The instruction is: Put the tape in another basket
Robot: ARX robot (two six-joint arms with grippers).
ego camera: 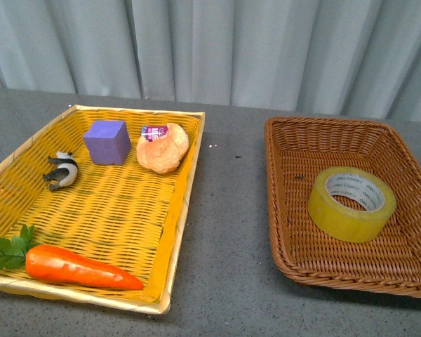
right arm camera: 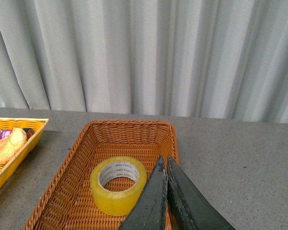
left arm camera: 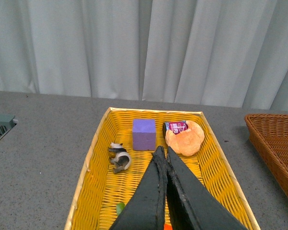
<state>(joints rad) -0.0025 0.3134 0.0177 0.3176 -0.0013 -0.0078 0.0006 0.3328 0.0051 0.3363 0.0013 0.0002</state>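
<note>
The tape (ego camera: pixel 352 203), a yellowish roll with a pale printed core, lies flat inside the brown wicker basket (ego camera: pixel 288 147) on the right of the table. It also shows in the right wrist view (right arm camera: pixel 118 184), inside the same basket (right arm camera: pixel 67 172). My right gripper (right arm camera: pixel 163 159) is shut and empty, held above the basket's rim beside the tape. My left gripper (left arm camera: pixel 163 150) is shut and empty, above the yellow tray-basket (left arm camera: pixel 93 158). Neither gripper shows in the front view.
The yellow tray-basket (ego camera: pixel 186 189) on the left holds a purple cube (ego camera: pixel 107 142), a bread roll (ego camera: pixel 163 148), a small panda figure (ego camera: pixel 62 170) and a carrot with green leaves (ego camera: pixel 81 267). Grey tabletop (ego camera: pixel 231 210) lies between the baskets. Curtains hang behind.
</note>
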